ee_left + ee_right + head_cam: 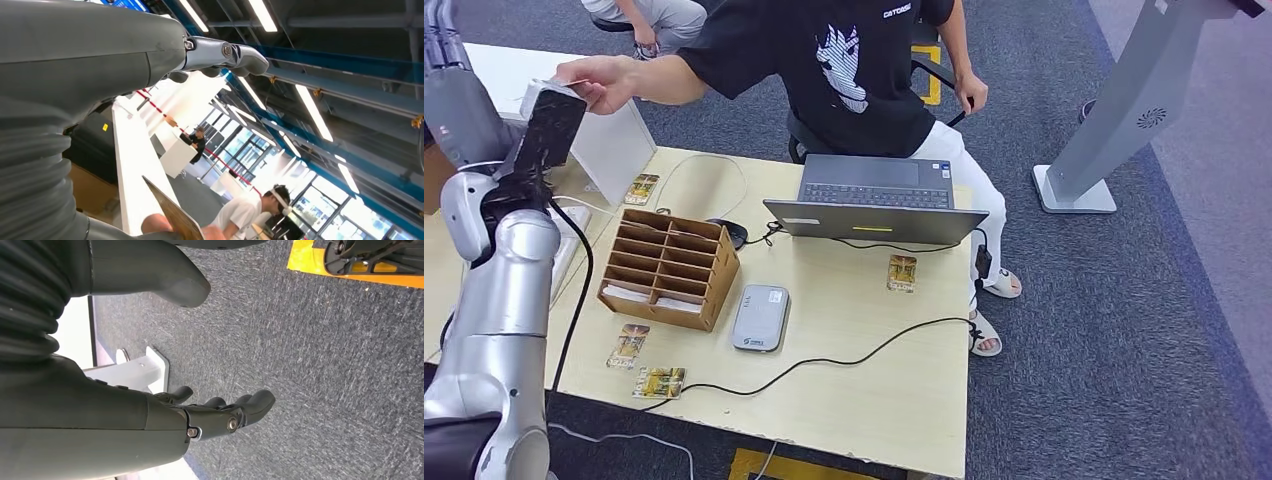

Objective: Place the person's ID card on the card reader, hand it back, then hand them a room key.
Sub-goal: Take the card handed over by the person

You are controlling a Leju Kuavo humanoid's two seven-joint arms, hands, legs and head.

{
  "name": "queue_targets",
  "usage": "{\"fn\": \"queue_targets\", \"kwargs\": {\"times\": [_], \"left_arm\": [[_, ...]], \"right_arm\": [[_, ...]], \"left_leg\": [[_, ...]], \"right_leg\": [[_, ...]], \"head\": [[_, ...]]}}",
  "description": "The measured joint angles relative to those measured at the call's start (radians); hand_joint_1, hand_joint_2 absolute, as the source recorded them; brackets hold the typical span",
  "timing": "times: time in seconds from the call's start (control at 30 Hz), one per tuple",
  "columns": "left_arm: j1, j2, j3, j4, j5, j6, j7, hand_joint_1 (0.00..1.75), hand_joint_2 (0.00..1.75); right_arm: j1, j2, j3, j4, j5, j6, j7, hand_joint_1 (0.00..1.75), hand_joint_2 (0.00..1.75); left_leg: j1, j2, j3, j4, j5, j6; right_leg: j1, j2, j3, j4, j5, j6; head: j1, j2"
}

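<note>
My left hand (546,128) is raised beside the table's far left corner, its dark fingers (225,52) stretched out straight. A seated person in a black shirt (844,70) reaches over, and their hand (602,80) holds a thin card (172,215) at the top of my hand. I cannot see my fingers closing on the card. The grey card reader (760,317) lies flat on the table beside a wooden sorting box (669,265). Patterned key cards (902,272) (628,345) (660,381) (641,188) lie loose on the table. My right hand (220,415) hangs over the carpet, fingers loosely apart, holding nothing.
An open laptop (879,195) stands at the table's (874,390) far side, with a black cable (844,350) trailing across the top. A white board (614,145) leans at the far left corner. A grey kiosk stand (1114,120) rises from the carpet on the right.
</note>
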Motion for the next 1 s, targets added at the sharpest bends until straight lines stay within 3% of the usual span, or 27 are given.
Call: {"fn": "queue_targets", "kwargs": {"times": [0.37,0.5,1.0], "left_arm": [[-0.004,-0.026,-0.023,0.091,-0.003,0.011,-0.005,0.01,1.75],[-0.004,-0.027,-0.027,0.099,-0.002,0.009,-0.018,1.66,1.75],[-0.002,-0.032,-0.050,0.113,-0.005,0.004,-0.029,1.75,1.75]], "right_arm": [[-0.007,-0.006,0.000,0.000,0.002,0.000,-0.004,0.00,1.75],[-0.006,-0.006,0.000,0.000,0.002,0.000,-0.002,0.00,1.75],[-0.004,-0.008,0.000,0.000,0.005,0.000,-0.003,0.00,1.75]], "left_leg": [[0.000,0.000,-0.001,0.000,0.000,0.000],[0.000,0.000,-0.001,0.000,0.000,0.000],[0.000,0.000,-0.002,0.000,0.000,0.000]], "right_leg": [[0.000,0.000,-0.001,0.000,0.000,0.000],[0.000,0.000,-0.002,0.000,0.000,0.000],[0.000,0.000,-0.002,0.000,0.000,0.000]], "head": [[0.000,0.000],[0.000,0.000],[0.000,0.000]]}}
